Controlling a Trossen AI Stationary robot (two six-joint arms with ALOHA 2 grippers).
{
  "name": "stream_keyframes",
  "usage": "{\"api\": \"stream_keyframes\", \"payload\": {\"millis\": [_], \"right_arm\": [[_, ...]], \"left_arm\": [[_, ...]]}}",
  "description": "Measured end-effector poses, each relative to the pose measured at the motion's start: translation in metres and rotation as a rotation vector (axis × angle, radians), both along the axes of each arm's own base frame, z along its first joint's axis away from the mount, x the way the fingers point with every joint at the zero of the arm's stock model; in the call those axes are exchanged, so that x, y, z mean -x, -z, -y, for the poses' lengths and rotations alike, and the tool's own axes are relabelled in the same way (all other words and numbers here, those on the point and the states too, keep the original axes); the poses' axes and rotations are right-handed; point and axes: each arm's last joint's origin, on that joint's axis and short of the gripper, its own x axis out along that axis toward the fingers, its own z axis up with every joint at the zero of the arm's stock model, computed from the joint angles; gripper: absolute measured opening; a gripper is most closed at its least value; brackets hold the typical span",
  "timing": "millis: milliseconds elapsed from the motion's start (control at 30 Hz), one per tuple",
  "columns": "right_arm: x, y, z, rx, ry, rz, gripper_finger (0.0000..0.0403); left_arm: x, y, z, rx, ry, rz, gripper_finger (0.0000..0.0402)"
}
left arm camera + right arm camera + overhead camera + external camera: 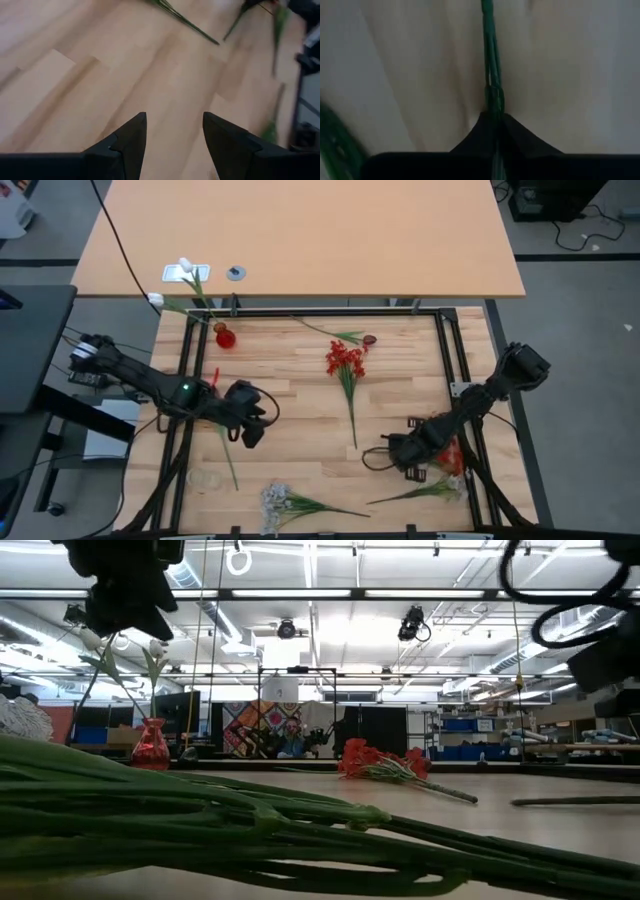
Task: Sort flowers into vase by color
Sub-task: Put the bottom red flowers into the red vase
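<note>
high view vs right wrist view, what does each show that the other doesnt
Only the high view: the red vase with a white flower, the red flowers mid-table, the white bunch and the left end effector, open and empty. Only the right wrist view: a close look at the right end effector shut on a green stem. Both: the wooden table.

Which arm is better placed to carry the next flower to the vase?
The right. The right gripper is shut on a green stem near the table's right front. The left gripper hangs open over bare wood, holding nothing, though it is nearer the red vase.
</note>
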Motion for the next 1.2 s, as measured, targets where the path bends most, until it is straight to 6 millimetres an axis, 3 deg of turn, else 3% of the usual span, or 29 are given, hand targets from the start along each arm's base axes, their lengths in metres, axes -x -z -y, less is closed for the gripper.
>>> {"api": "stream_keyframes", "payload": {"millis": [300, 433, 767, 1000, 1200], "right_arm": [[-0.022, -0.022, 0.044, -0.053, 0.282, 0.107, 0.0016], [-0.029, -0.036, 0.069, -0.104, 0.428, 0.184, 0.0016], [-0.055, -0.073, 0.131, -0.518, 0.723, 0.452, 0.0029], [-0.069, -0.094, 0.138, -0.871, 0.691, 0.537, 0.0028], [-0.074, -0.105, 0.137, -1.008, 0.704, 0.555, 0.0024]], "left_arm": [[-0.018, 0.02, 0.005, -0.086, -0.046, -0.051, 0.0199], [-0.029, 0.025, 0.009, -0.146, 0.021, -0.032, 0.0199], [-0.076, 0.026, 0.02, -0.555, 0.264, 0.22, 0.0199], [-0.093, 0.013, 0.017, -0.83, 0.295, 0.328, 0.0199], [-0.104, -0.014, 0.015, -1.009, 0.399, 0.35, 0.0199]]}}
